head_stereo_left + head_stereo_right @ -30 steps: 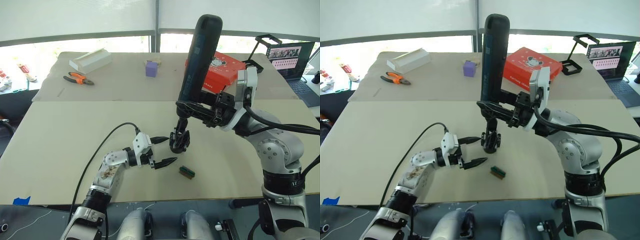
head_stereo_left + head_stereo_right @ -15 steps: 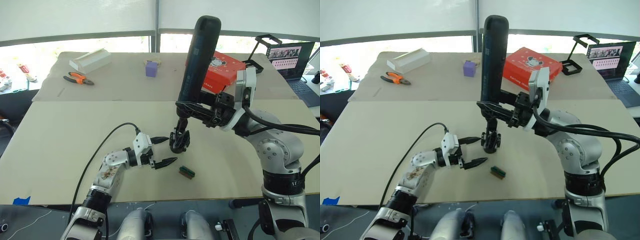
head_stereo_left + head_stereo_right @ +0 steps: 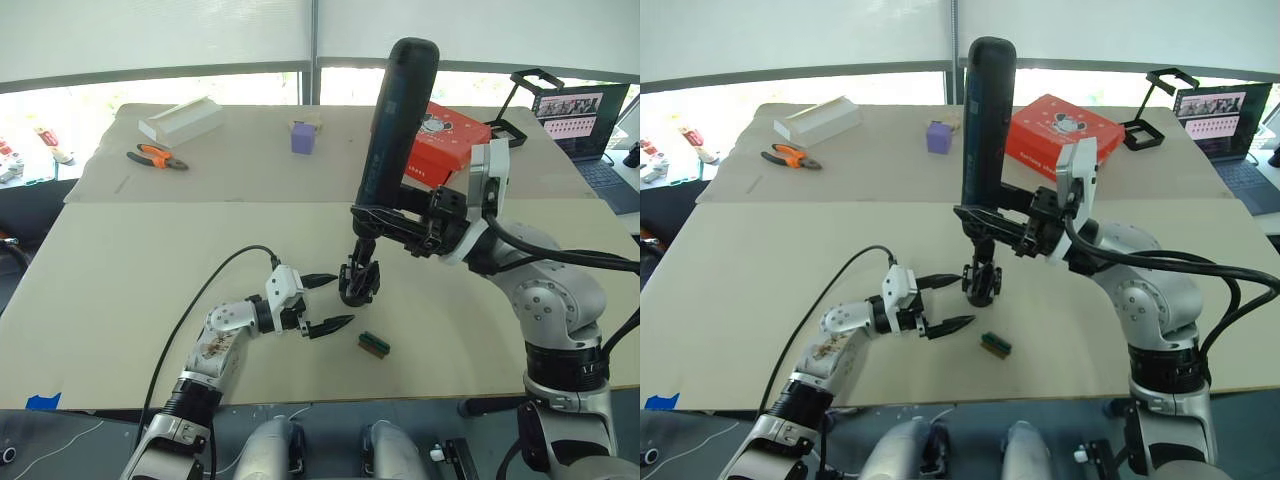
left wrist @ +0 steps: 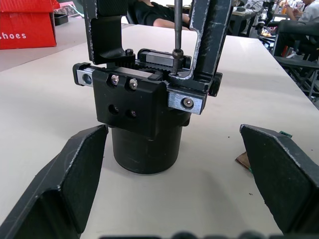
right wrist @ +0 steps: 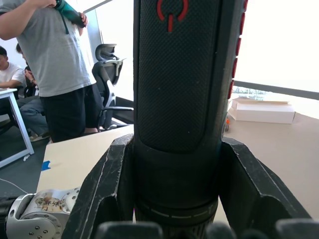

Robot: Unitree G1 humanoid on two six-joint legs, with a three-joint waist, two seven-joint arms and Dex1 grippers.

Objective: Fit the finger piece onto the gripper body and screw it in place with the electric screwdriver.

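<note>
The gripper body (image 3: 358,283) stands on its rounded base in the middle of the table. The finger piece (image 4: 209,35) stands upright on top of it. The electric screwdriver (image 3: 396,125) is held nearly upright above it. Its thin bit (image 4: 177,25) comes straight down onto a screw at the foot of the finger piece. My right gripper (image 3: 378,216) is shut on the screwdriver's lower end. My left gripper (image 3: 341,298) is open just left of the gripper body. Its fingers (image 4: 75,179) stand on either side of the base without touching it.
A small green-and-brown block (image 3: 373,343) lies just to the right of the left gripper. At the back are a red box (image 3: 1060,130), a purple block (image 3: 304,136), orange pliers (image 3: 155,156), a white box (image 3: 180,120) and a laptop (image 3: 585,120). A person (image 5: 60,55) stands beyond the table.
</note>
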